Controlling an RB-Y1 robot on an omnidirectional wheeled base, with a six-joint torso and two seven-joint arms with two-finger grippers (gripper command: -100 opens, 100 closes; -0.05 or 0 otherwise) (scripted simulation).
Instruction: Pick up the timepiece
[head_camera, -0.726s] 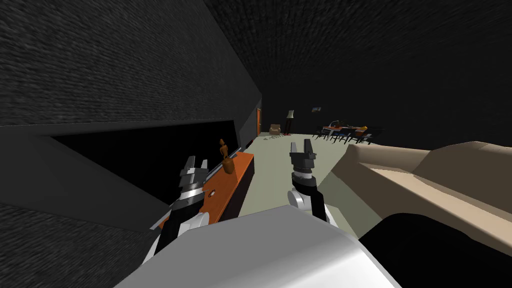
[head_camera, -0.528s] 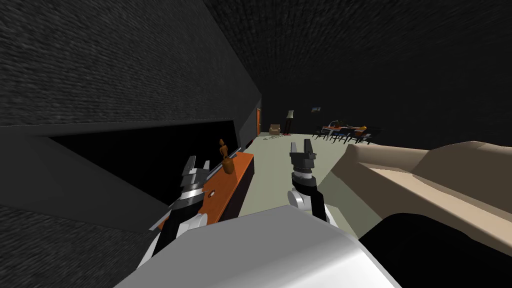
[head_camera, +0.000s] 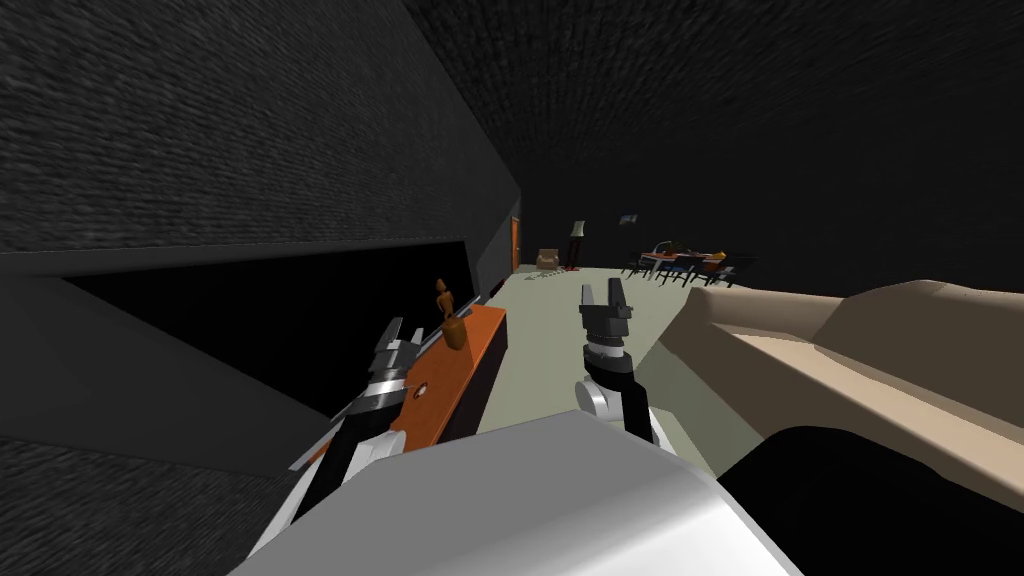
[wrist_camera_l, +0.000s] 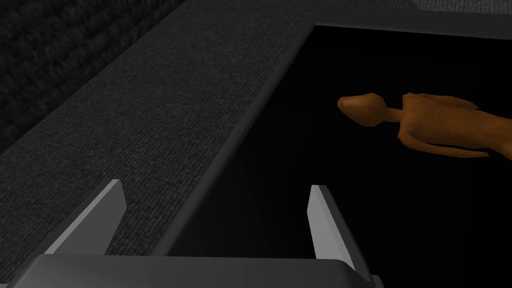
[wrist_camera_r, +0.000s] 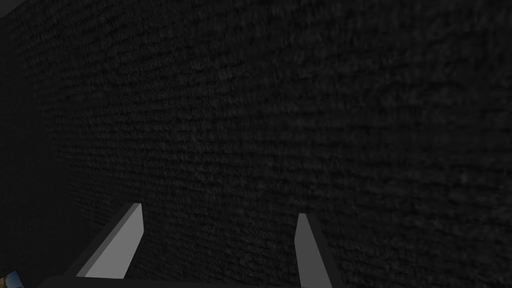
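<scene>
A small pale round thing (head_camera: 421, 386), likely the timepiece, lies on the orange cabinet top (head_camera: 474, 347) at my left. My left gripper (head_camera: 402, 333) hovers open just above and beyond it, near the cabinet's wall-side edge. In the left wrist view the open left gripper (wrist_camera_l: 215, 220) faces a dark wall ledge and a black area, with a brown figurine (wrist_camera_l: 430, 125) off to one side. The right gripper (head_camera: 605, 295) is raised over the floor, to the right of the cabinet. Its fingers (wrist_camera_r: 120, 245) stand open on nothing.
On the cabinet beyond the left gripper stand the brown figurine (head_camera: 444, 297) and a brown vase (head_camera: 456, 333). A beige sofa (head_camera: 850, 350) lies to my right. Pale floor (head_camera: 560, 320) runs between them to a far door (head_camera: 516, 243) and a dining table (head_camera: 685, 262).
My left arm has leaned over, its gripper shifting slightly to the right, away from the wall. The right arm has stayed put.
</scene>
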